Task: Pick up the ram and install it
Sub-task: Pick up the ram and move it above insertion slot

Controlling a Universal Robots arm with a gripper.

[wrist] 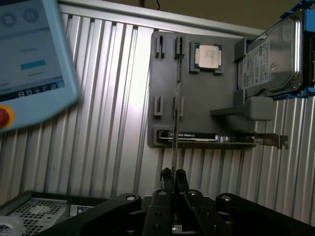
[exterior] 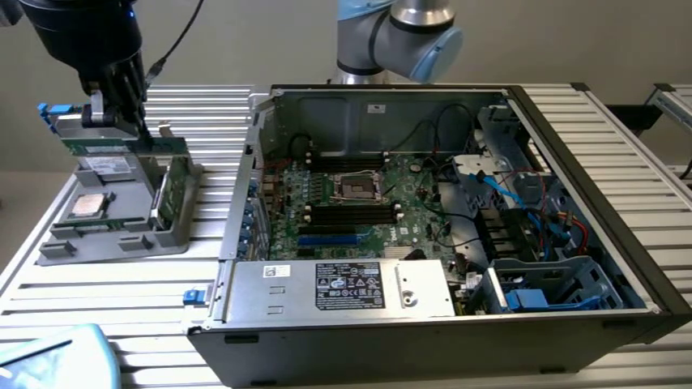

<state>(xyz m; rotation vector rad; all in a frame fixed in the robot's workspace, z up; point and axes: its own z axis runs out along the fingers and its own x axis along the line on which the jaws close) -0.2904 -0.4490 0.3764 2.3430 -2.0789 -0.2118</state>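
My gripper (exterior: 138, 136) hangs at the exterior view's upper left, above the grey parts holder (exterior: 65, 247). It is shut on the ram (exterior: 108, 147), a long green stick held level above the holder. In the wrist view the ram (wrist: 174, 123) shows edge-on as a thin line running away from my closed fingertips (wrist: 167, 176). Beyond it lie the holder's (wrist: 165, 78) narrow slots. The open computer case (exterior: 605, 162) stands to the exterior view's right. Its motherboard's black slots (exterior: 348, 215) lie well apart from my gripper.
The holder also carries a square silver processor chip (wrist: 206, 56), a grey drive with a white label (wrist: 270, 54) and a long card with a metal bracket (wrist: 216, 138). A blue-edged touch pendant (wrist: 29, 54) lies on the ribbed table. Cables and blue drive bays (exterior: 540, 292) crowd the case's right side.
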